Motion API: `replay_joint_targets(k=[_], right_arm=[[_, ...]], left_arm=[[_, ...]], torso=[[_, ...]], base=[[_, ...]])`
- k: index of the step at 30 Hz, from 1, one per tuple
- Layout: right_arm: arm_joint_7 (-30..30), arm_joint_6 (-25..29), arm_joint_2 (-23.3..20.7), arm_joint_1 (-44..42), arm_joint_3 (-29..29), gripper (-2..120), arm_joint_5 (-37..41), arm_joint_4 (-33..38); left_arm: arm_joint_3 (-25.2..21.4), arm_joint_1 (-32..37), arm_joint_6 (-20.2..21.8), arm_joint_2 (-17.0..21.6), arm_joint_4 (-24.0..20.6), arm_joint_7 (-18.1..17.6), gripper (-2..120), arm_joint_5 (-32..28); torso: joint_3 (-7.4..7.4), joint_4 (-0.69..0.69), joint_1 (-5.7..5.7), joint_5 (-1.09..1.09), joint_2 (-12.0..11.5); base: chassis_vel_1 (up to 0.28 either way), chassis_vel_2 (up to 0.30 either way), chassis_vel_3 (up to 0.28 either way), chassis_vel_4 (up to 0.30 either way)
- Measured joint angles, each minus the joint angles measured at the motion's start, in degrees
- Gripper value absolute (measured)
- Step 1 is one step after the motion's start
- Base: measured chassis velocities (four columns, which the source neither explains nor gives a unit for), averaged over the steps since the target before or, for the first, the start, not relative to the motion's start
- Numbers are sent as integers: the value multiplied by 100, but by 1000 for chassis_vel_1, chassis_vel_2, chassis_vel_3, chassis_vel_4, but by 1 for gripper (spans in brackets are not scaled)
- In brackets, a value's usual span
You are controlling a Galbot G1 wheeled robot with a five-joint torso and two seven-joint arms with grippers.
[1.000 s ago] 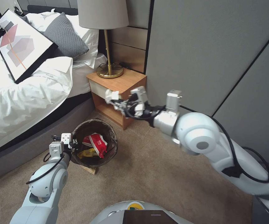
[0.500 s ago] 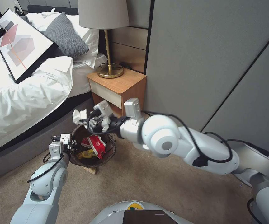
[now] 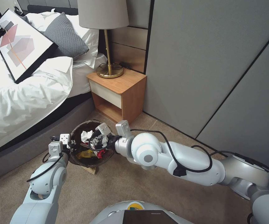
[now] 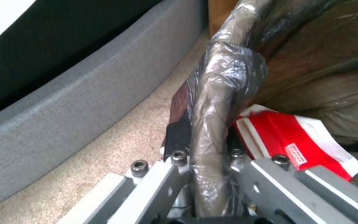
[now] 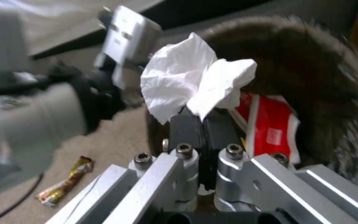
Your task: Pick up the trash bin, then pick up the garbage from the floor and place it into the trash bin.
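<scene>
In the head view, the left gripper (image 3: 68,143) sits at the near-left rim of the trash bin (image 3: 78,158), which it holds up off the carpet (image 3: 147,180) beside the bed (image 3: 22,93) and in front of the nightstand (image 3: 119,93). The left wrist view shows what that angle hides: the jaws are pinched tight on the bag-covered rim (image 4: 216,124), one finger outside and one inside. Within the bin lie a red wrapper (image 4: 295,146) just beside the inner finger and, seen from the head, a yellow wrapper (image 3: 86,153).

The right gripper (image 3: 92,140) reaches over the bin's mouth. Its wrist view shows the jaws closed narrow on a crumpled white tissue (image 5: 191,81), which sticks out past the fingertips above the bin's opening. That same view shows a brown-and-gold wrapper (image 5: 65,183) lying on the carpet outside the bin.
</scene>
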Motion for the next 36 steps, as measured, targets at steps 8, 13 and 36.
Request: replay_joint_targets(k=[8,13,36], right_arm=[[66,2,124,-156,-91,0,-52,-286],[61,23,304,-157,-93,0,-87,-526],[38,106,833,64,88,48,-188,-1066]], left_arm=[[0,-23,0,-32,55,3,0,-9],[3,-23,0,-45,64,11,0,-8],[2,10,0,-39,74,19,0,-11]], torso=[[0,0,0,0,0],[0,-1,0,0,0],[0,0,0,0,0]], base=[[0,0,0,0],[0,0,0,0],[0,0,0,0]])
